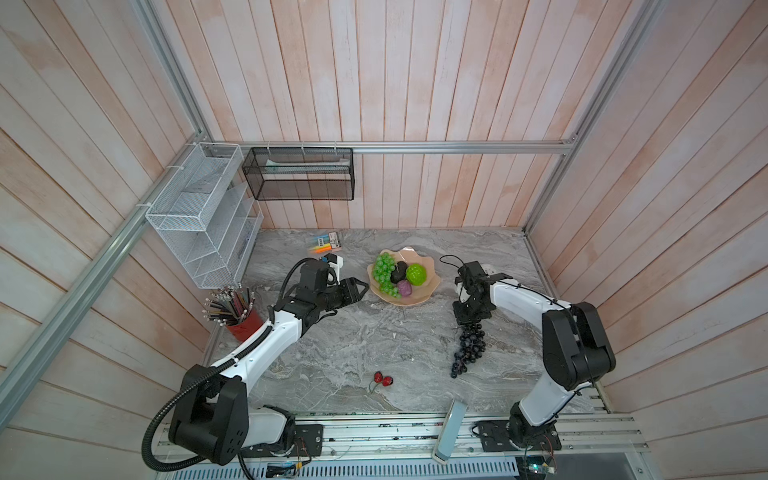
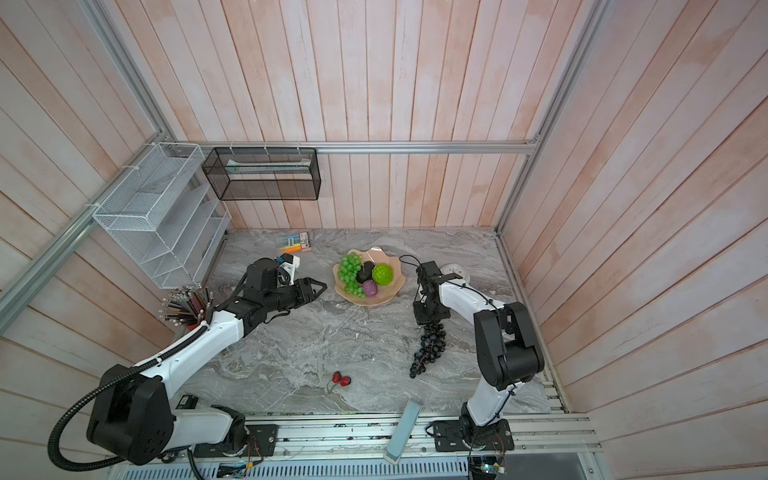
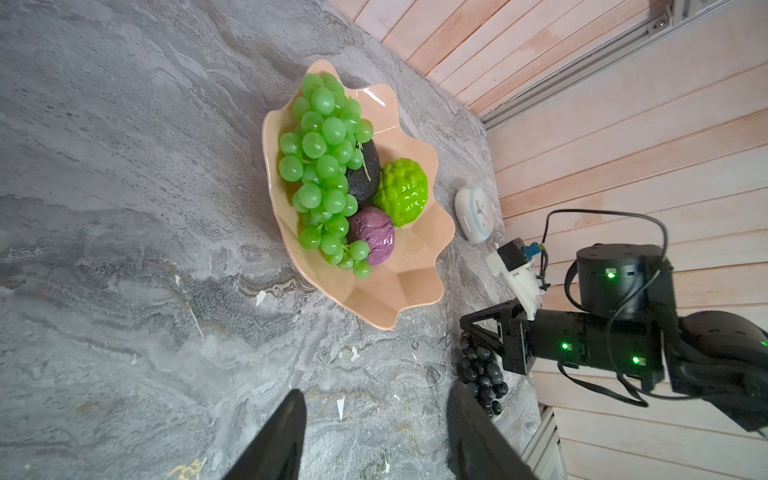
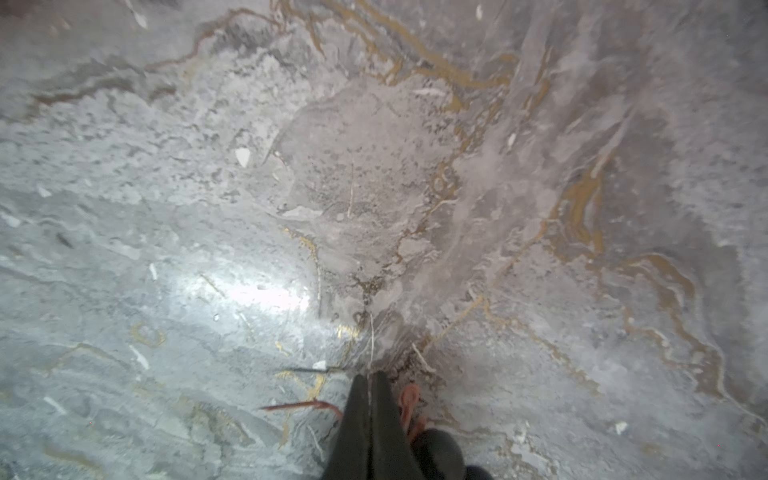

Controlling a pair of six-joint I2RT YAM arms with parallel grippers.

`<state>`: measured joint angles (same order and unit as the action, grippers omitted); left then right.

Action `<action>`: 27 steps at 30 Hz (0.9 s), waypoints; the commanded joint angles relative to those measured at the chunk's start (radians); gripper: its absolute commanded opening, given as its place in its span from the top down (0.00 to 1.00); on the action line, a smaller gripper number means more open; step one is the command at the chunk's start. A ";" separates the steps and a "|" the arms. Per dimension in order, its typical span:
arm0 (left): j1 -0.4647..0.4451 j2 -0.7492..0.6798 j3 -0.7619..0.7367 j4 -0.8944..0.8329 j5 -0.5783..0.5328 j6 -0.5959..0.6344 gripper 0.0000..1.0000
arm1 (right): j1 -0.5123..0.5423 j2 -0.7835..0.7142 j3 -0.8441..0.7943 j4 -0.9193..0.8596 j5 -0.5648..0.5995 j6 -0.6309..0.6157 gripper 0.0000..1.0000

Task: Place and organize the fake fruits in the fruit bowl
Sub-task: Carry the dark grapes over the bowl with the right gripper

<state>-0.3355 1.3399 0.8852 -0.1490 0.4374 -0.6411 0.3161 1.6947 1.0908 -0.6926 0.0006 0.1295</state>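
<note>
The dark purple grape bunch lies stretched on the tabletop, well apart from the fruit bowl and on its right. The right tool points down at the end of the bunch nearest the bowl. Its jaws are closed, and in the right wrist view the reddish stem runs in on one side of them and out on the other, so it looks pinched, though thinly. The step in hand seems to be lifting this bunch. A straight, slow rise until the lowest grapes hang clear would suit it, because a dangling cluster swings and a stem grip can slip. The bowl already holds the green grape bunch, black oval, bright green bumpy ball and small purple ball, leaving bare room along its near right side. The scalloped rim stands up, so the bunch should cross it high and be lowered in. A white clock sits just beyond the bowl. The left tool waits open and empty beside the bowl's left rim. The red cherry pair lies alone toward the front.
</note>
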 commanded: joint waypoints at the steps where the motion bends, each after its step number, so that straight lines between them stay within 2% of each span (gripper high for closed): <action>1: 0.004 0.007 -0.005 0.013 -0.007 -0.005 0.43 | -0.001 -0.059 -0.003 -0.026 -0.011 0.022 1.00; 14: 0.001 0.030 0.024 -0.009 -0.017 -0.002 0.43 | 0.032 -0.272 0.009 0.001 -0.027 0.060 1.00; 21: 0.001 0.014 0.041 -0.052 -0.039 0.008 0.43 | 0.076 -0.328 0.144 -0.029 -0.051 0.102 1.00; 27: 0.001 0.001 0.040 -0.074 -0.052 0.009 0.43 | 0.120 -0.301 0.294 -0.020 -0.077 0.140 1.00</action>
<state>-0.3355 1.3613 0.8970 -0.1989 0.4065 -0.6403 0.4175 1.3891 1.3178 -0.7120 -0.0486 0.2340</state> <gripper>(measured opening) 0.568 0.048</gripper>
